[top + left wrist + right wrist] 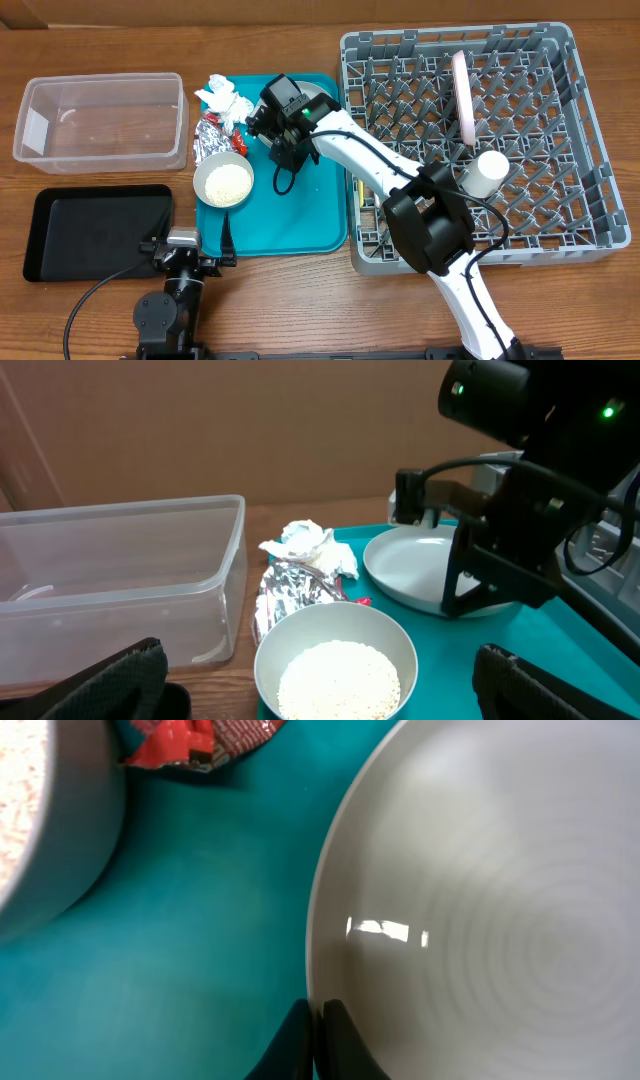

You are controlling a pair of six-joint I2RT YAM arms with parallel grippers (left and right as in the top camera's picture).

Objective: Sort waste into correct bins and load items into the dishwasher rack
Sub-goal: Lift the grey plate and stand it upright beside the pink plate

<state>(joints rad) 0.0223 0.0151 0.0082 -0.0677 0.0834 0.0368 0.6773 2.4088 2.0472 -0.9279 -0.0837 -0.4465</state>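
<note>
My right jaws are pinched on the rim of the pale grey-green round plate (pixel 480 920), which lies on the large teal tray (pixel 300 225).
Crowding that plate on the tray are the whitish round bowl (pixel 223 183) of white rice grains (pixel 338 678), the crumpled silver foil wrapper (pixel 212 138) and the crumpled white tissue (pixel 225 98). My left jaws stand wide apart, raised beside the shallow black rectangular tray (pixel 95 230) on the table (pixel 300 300).

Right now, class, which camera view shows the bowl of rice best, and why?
Left wrist: the bowl fills the foreground, rice grains clear. Overhead shows the bowl small from above; right wrist catches only its outer wall and a sliver of the rice.
</note>
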